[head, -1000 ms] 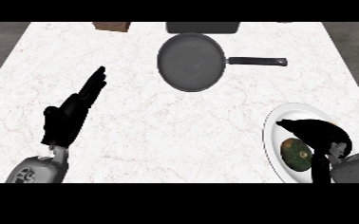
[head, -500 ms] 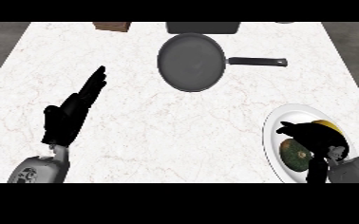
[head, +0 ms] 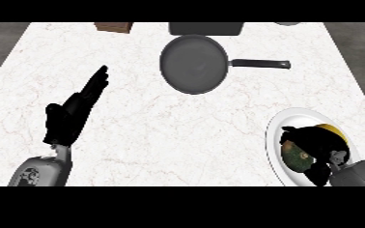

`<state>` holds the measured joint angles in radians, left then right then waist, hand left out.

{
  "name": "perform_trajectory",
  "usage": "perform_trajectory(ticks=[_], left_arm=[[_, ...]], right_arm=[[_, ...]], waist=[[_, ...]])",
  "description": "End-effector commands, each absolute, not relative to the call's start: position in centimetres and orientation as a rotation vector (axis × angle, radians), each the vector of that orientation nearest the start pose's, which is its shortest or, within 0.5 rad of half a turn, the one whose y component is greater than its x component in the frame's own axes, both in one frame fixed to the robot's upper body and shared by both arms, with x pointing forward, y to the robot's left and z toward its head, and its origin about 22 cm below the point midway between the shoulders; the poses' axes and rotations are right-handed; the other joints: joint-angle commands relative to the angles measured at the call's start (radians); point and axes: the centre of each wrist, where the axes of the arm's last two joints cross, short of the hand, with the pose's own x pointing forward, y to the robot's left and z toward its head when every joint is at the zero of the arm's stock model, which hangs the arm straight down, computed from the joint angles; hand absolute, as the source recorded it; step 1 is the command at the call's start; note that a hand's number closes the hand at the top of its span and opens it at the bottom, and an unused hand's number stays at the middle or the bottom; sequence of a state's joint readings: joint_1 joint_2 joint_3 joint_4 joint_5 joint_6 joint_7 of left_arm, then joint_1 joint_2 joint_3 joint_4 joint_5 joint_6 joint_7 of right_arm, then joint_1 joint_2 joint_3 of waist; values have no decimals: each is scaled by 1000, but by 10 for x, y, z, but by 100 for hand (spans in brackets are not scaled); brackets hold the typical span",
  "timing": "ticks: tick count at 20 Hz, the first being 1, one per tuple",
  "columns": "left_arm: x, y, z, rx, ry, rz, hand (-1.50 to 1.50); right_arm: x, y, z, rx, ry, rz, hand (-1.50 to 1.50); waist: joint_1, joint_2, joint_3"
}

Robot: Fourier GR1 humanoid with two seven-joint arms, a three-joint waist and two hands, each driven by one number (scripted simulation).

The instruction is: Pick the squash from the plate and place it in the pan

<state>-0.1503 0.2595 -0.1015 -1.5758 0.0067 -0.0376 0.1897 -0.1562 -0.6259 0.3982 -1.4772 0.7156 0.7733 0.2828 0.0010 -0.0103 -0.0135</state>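
Right hand (head: 317, 145) curls over the dark green squash (head: 294, 153) on the round white plate (head: 279, 125), looks closed on it, partly hidden. Risk: uneven hold, squash rolls out before reaching the dark round frying pan (head: 194, 64). Left hand (head: 75, 108) open, resting.

One pan (head: 194, 63), one plate (head: 284, 130), one squash (head: 294, 153), two hands.

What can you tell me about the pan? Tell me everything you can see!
The pan is round and dark grey, like metal, with a low rim and a flat bottom. A long black handle sticks out to the view's right. It sits flat on the white marbled counter, near the far edge. Nothing is in it and neither hand touches it. The plate is off toward the near right.
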Motion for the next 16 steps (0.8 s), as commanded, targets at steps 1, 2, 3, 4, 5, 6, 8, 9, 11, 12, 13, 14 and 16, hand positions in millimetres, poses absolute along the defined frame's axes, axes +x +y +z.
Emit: perform_trajectory(ticks=[1, 2, 3, 4, 5, 6, 8, 9, 11, 12, 13, 14, 16], left_arm=[[268, 246, 54, 94, -1501, -330, 0], [250, 239, 44, 111, -1506, -339, 0], [268, 235, 39, 102, -1496, -369, 0], [259, 243, 55, 105, -1497, -345, 0], [267, 250, 67, 89, -1496, -333, 0], [267, 261, 48, 99, -1502, -343, 0], [263, 249, 54, 97, -1500, -359, 0], [273, 237, 51, 95, -1485, -349, 0], [272, 244, 49, 81, -1485, -372, 0], [270, 245, 51, 82, -1488, -366, 0], [271, 236, 56, 73, -1502, -391, 0], [271, 242, 51, 60, -1487, -364, 0], [273, 243, 43, 70, -1485, -373, 0]], right_arm=[[254, -303, 25, -401, -508, 1645, 150], [256, -283, 36, -430, -545, 1645, 150], [264, -287, 29, -436, -567, 1642, 150], [261, -288, 50, -458, -611, 1642, 150], [263, -285, 54, -473, -643, 1629, 150], [251, -237, 50, -499, -743, 1584, 150], [242, -158, 59, -514, -980, 1513, 150], [235, -129, 63, -512, -1073, 1495, 150], [231, -88, 82, -541, -1248, 1411, 150], [217, -67, 85, -555, -1288, 1392, 150], [213, -58, 92, -589, -1334, 1368, 150], [203, -49, 96, -636, -1372, 1345, 150], [193, -36, 110, -727, -1511, 1264, 150]], waist=[[0, 9, 14], [1, 8, 13], [0, 10, 14], [-1, 9, 13], [-1, 9, 13], [-7, 8, 13], [12, -4, 12], [0, 2, 13], [31, 3, 12], [31, -5, 12], [36, -7, 13], [32, -5, 11], [26, 0, 11]])
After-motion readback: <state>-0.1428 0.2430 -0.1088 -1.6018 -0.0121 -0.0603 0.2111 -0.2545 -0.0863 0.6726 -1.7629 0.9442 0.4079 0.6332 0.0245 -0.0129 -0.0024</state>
